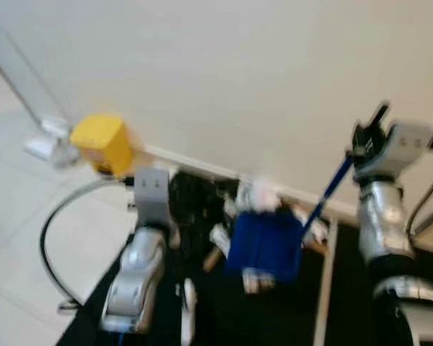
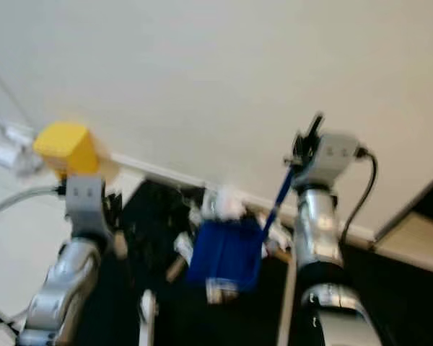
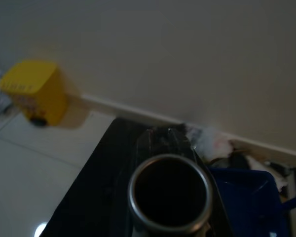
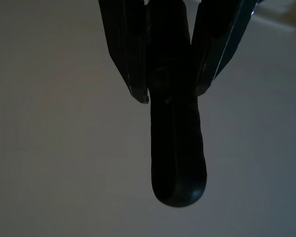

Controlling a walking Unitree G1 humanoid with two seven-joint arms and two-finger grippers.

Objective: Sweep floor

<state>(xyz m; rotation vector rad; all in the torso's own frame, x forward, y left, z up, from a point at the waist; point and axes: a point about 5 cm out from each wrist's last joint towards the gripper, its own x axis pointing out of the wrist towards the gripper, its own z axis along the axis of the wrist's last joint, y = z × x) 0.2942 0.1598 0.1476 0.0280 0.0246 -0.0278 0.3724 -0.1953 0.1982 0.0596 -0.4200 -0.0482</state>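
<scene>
A blue dustpan (image 1: 265, 245) hangs tilted over a black mat (image 1: 224, 317) by the wall. Its blue handle (image 1: 330, 189) rises to my right gripper (image 1: 366, 137), which is shut on it. In the right wrist view, both black fingers (image 4: 123, 49) clamp the handle's dark end (image 4: 177, 148). White crumpled litter (image 1: 260, 193) and small scraps lie at the skirting behind the pan. My left gripper (image 1: 191, 209) reaches toward the litter. The left wrist view has a silver broom tube (image 3: 169, 195) held between dark fingers. The picture is blurred.
A yellow box (image 1: 102, 143) stands at the wall on the left, with white objects (image 1: 47, 140) beside it. A black cable (image 1: 50, 231) loops over the pale tiles. A pale pole (image 1: 325, 288) lies across the mat. The white wall (image 1: 238, 72) is close ahead.
</scene>
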